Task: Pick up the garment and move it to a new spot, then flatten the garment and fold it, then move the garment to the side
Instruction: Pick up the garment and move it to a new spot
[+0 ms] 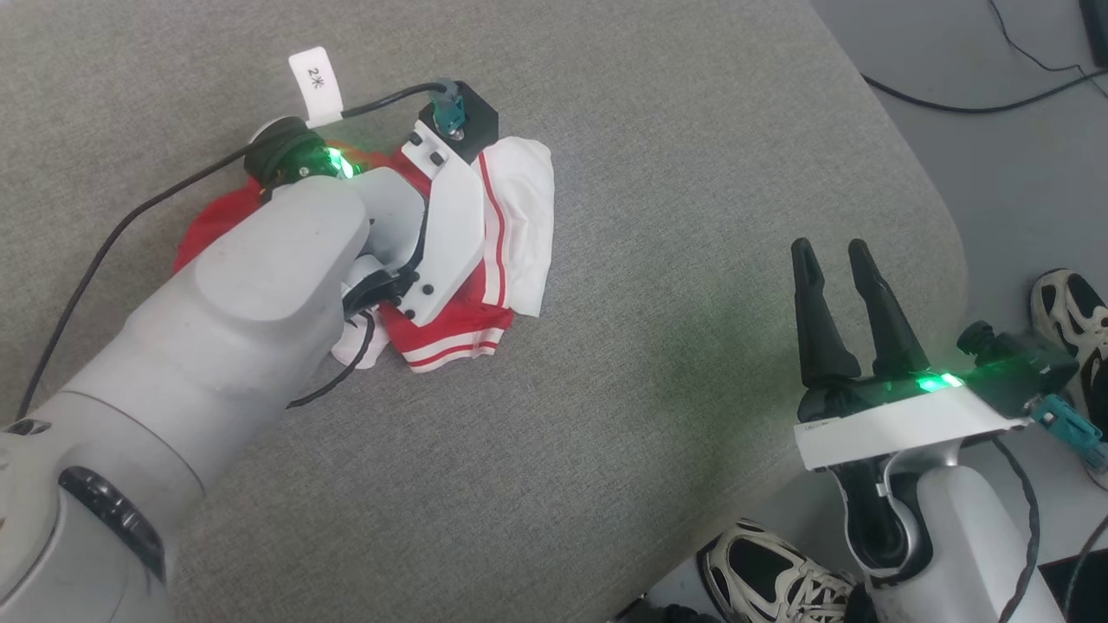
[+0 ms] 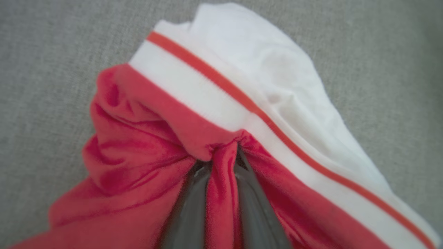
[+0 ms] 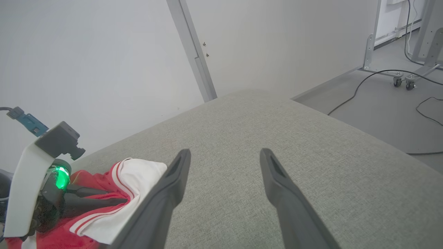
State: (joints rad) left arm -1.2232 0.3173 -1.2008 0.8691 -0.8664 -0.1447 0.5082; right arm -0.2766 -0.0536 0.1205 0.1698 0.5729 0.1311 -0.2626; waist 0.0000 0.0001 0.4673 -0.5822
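Note:
The garment (image 1: 519,208) lies bunched on the grey cushion (image 1: 649,372), red cloth with white sleeve ends and red stripes. My left arm reaches down onto it from above, and its wrist hides the fingers in the head view. Up close, my left gripper (image 2: 223,155) is shut on a raised fold of the red garment (image 2: 138,155), the cloth pinched between both dark fingers. From the right wrist, the left gripper (image 3: 117,197) sits low on the garment (image 3: 138,180). My right gripper (image 1: 829,251) hovers open and holds nothing near the cushion's right edge, well apart from the cloth; its own camera shows the right gripper (image 3: 225,154) over bare cushion.
The cushion's rounded edge drops to the floor on the right. Shoes stand on the floor there (image 1: 779,575) (image 1: 1069,311). Black cables (image 1: 995,104) run across the floor. A white tag (image 1: 313,85) hangs on the left wrist's cable. A wall and metal post (image 3: 192,52) stand beyond the cushion.

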